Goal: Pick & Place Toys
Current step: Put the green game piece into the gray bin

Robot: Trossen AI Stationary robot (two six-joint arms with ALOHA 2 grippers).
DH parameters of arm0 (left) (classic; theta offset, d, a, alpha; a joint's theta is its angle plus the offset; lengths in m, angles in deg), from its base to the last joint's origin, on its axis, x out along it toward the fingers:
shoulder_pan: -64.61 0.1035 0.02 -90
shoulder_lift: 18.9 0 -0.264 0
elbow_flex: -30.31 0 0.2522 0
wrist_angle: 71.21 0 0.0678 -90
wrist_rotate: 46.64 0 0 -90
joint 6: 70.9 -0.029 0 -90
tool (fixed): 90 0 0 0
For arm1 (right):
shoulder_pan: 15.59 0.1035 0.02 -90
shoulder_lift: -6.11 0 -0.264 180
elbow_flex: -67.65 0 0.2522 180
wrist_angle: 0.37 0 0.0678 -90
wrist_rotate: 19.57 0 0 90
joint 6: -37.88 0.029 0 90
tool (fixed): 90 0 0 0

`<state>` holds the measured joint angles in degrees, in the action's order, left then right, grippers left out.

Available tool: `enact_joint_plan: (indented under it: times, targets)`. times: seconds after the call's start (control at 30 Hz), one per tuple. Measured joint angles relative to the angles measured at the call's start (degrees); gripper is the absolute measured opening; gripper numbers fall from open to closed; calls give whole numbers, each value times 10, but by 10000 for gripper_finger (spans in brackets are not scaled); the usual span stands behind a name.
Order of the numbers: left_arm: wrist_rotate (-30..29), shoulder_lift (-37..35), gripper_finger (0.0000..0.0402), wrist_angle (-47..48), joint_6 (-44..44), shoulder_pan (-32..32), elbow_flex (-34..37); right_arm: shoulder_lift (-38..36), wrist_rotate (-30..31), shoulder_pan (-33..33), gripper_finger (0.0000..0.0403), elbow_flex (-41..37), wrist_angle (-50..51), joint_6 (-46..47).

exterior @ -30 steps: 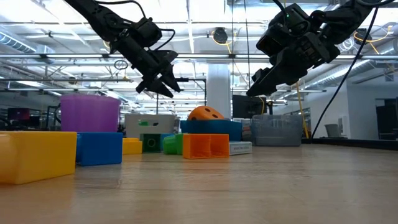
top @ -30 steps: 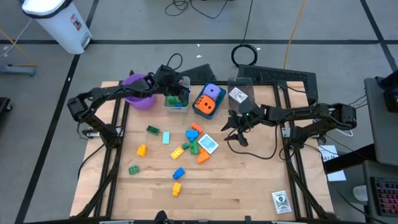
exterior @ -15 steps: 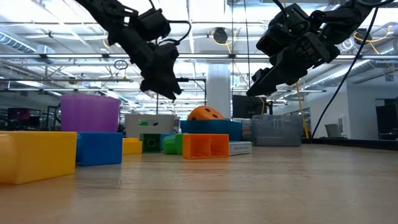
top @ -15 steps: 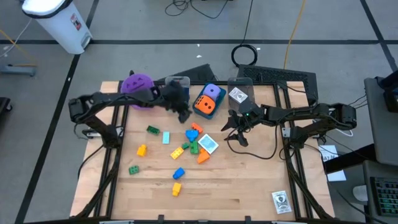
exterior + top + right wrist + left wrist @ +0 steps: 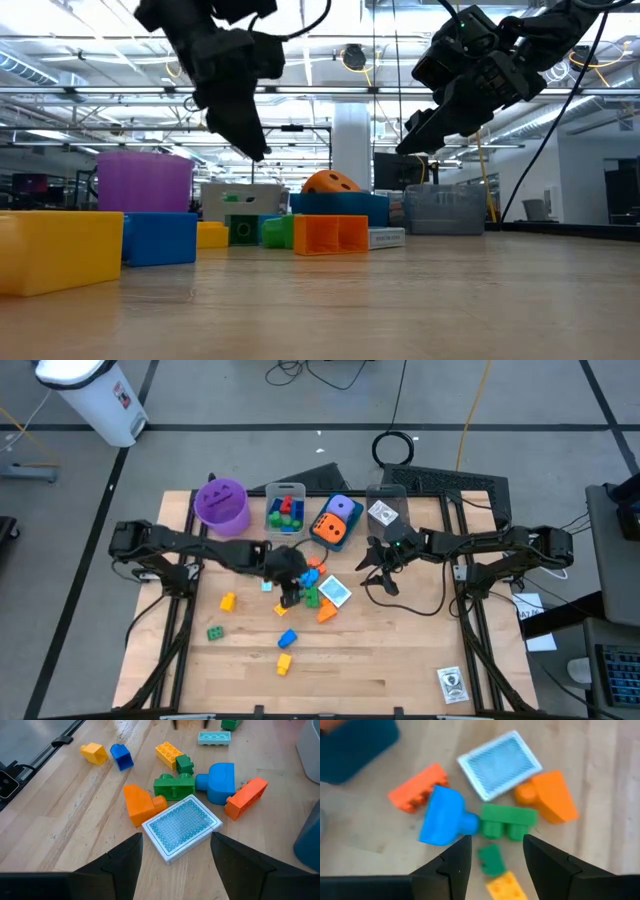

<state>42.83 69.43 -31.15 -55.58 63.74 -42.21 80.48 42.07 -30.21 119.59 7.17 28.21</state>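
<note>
Loose toy bricks lie in a cluster mid-table: a blue piece (image 5: 442,815), a green brick (image 5: 509,820), an orange brick (image 5: 417,792), an orange wedge (image 5: 550,795), a small green brick (image 5: 491,860) and a yellow brick (image 5: 507,887). My left gripper (image 5: 290,592) hangs open above the cluster's left side, tilted downward, and its fingers (image 5: 455,862) touch nothing. My right gripper (image 5: 372,568) waits open above the table to the right of the cluster (image 5: 173,785). More bricks (image 5: 287,638) lie toward the near edge.
Along the far edge stand a purple cup (image 5: 222,505), a clear bin (image 5: 285,510) with bricks in it, a blue bin (image 5: 335,522) with dice and another clear bin (image 5: 385,508). A card deck (image 5: 182,827) lies among the bricks. A small card box (image 5: 452,682) sits near right.
My left gripper has swung from above the clear bin at the far edge toward the near edge, across to the brick cluster mid-table, tipping further down. Its fingers stay equally apart. The right arm has kept still.
</note>
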Motion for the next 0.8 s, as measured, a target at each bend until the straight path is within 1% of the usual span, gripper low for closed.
enact_joint_plan:
  times: [0.13,0.27,0.43,0.57,0.63,0.8]
  targets:
    - [-1,0,186,6,24,-39,0,0,0,0,228,0,0,0]
    - [-3,0,186,47,27,-72,0,0,0,0,228,0,0,0]
    - [-44,0,186,90,61,-106,0,0,0,0,228,0,0,0]
    - [-87,0,186,109,93,-118,0,0,0,0,228,0,0,0]
    - [-98,0,186,105,107,-120,0,0,0,0,228,0,0,0]
    - [-101,0,186,94,99,-111,0,0,0,0,228,0,0,0]
